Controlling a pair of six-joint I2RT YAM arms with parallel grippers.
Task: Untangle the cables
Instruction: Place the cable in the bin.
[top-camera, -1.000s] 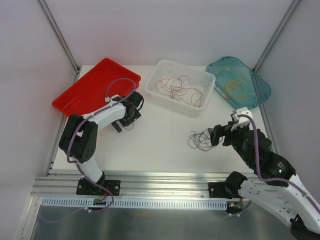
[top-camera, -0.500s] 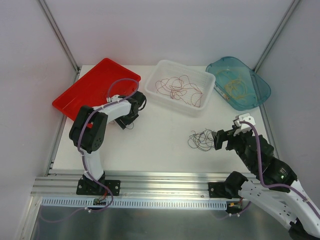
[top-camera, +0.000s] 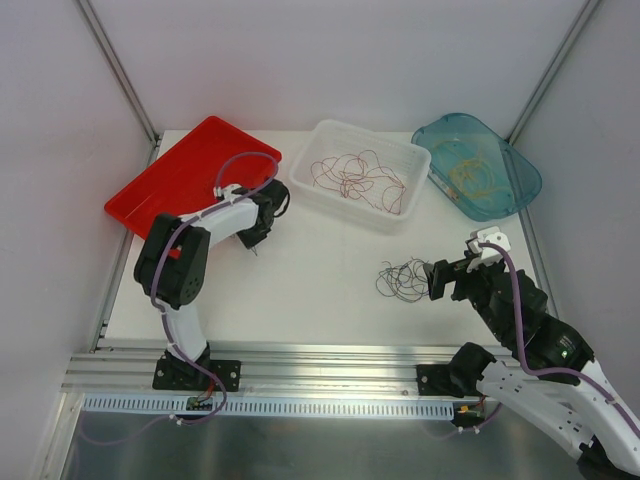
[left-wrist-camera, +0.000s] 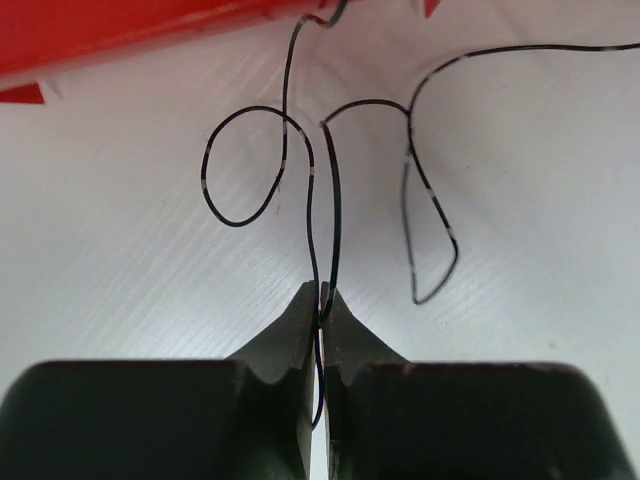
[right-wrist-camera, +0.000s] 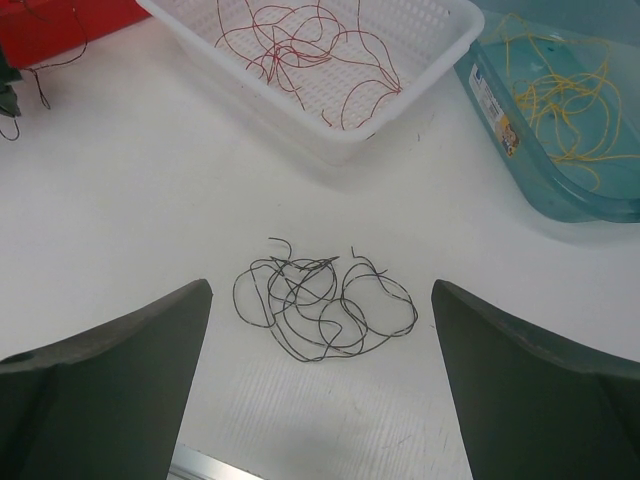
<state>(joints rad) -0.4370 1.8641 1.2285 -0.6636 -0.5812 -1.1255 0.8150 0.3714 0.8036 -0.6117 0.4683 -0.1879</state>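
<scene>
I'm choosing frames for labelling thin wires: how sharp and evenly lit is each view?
Top external: soft, even light, faint shadows; dark tangle small but legible. Left wrist: black wire crisp, left pincer dark, underexposed. Right wrist: same tangle sharp, foreground fingers slightly soft.

Loose cables (top-camera: 402, 281) before basket (top-camera: 340, 203) (on table (top-camera: 320, 290))

We see glossy red plastic tray (top-camera: 175, 175), white perforated plastic basket (right-wrist-camera: 430, 30), translucent teal plastic tub (top-camera: 520, 175). White tabletop (left-wrist-camera: 120, 300) matt, finely ribbed; thin black cable (left-wrist-camera: 336, 210) shiny.
</scene>
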